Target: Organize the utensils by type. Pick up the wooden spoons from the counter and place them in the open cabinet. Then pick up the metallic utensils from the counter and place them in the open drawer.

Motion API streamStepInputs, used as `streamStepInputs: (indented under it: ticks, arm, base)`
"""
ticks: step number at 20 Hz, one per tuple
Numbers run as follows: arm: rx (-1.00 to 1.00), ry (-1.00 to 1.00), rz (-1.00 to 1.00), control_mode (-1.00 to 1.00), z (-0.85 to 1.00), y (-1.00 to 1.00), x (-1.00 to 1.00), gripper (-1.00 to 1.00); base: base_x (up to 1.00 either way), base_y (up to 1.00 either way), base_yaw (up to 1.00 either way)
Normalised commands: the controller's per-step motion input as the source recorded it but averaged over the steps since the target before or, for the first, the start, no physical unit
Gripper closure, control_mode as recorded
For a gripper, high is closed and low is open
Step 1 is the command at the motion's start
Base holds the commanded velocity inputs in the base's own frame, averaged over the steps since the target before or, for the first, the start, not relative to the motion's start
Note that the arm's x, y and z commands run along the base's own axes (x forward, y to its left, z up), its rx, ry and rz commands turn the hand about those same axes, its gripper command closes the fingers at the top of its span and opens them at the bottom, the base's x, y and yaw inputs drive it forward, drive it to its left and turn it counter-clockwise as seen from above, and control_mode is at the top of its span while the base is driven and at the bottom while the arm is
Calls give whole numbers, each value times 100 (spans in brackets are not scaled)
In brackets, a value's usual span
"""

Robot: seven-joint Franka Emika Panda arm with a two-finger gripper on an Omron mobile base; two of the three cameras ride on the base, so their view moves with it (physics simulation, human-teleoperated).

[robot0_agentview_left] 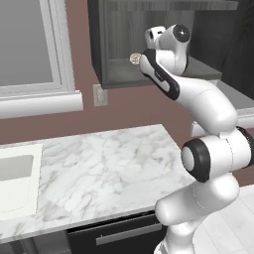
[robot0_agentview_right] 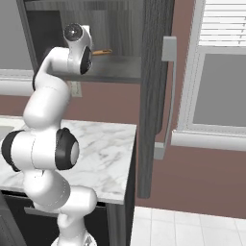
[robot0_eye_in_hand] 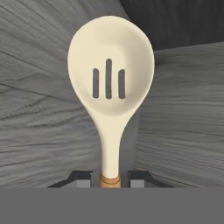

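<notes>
My gripper is shut on a wooden spoon, gripping it where the pale neck meets the tan handle. Its cream oval bowl has three slots and points away from the hand, over grey wood grain inside the open cabinet. From the left base view, my hand reaches into the cabinet above the shelf, with the spoon's end showing beside the wrist. The tan handle pokes out past the hand in the right base view. The counter is bare marble here. The metallic utensils are out of view.
The cabinet's dark door hangs open to the right of the arm, with a grey bar handle. A white sink sits at the counter's left end. A dark drawer front lies under the counter edge. Windows flank the cabinet.
</notes>
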Motion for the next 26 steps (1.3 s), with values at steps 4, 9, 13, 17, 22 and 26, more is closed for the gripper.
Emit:
streamStepInputs:
  ticks: [4, 9, 13, 17, 22, 26]
  arm:
    - [10, -1, 0, -100, -42, 0, 7, 100]
    - [11, -1, 0, -100, -33, 0, 34, 100]
    - [8, 0, 0, -100, -26, 1, 43, 100]
    - [5, 0, 0, -100, -26, 4, 49, 100]
    - [1, 0, 0, -100, -34, 11, 35, -100]
    - [0, 0, 0, -100, -47, 19, 4, -100]
  base:
    - [0, 0, 0]
    - [0, 0, 0]
    - [0, 0, 0]
    - [0, 0, 0]
    - [0, 0, 0]
    - [0, 0, 0]
